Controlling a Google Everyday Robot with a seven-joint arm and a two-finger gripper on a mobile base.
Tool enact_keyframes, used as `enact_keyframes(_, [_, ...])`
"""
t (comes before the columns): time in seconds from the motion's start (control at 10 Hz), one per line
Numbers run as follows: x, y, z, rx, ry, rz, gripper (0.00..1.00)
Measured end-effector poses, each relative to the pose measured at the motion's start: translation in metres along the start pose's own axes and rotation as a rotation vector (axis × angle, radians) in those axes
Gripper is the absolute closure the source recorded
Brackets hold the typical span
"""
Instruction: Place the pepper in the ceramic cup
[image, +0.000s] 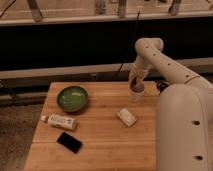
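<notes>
My gripper (136, 84) points down at the far right of the wooden table (95, 145). Its tip is right over a small pale cup (136, 95) standing near the table's back right edge. A dark reddish thing, apparently the pepper (138, 87), is at the gripper's tip, level with the cup's rim. I cannot tell whether it is held or lies in the cup. The white arm (165, 62) comes in from the right and hides part of the table's right side.
A green bowl (72, 98) stands at the back left. A white tube (60, 121) and a black phone (69, 142) lie in front of it. A small white packet (127, 117) lies in front of the cup. A dark wall runs behind the table.
</notes>
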Motion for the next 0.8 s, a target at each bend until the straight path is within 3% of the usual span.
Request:
enact_keyframes(0.1, [0.001, 0.003, 0.000, 0.002, 0.002, 0.004, 0.84])
enact_keyframes(0.4, [0.003, 0.009, 0.000, 0.011, 0.008, 0.013, 0.57])
enact_keyframes(0.6, [0.004, 0.011, -0.002, 0.016, 0.012, 0.018, 0.49])
enact_keyframes(0.8, [0.007, 0.016, -0.003, 0.020, 0.015, 0.024, 0.29])
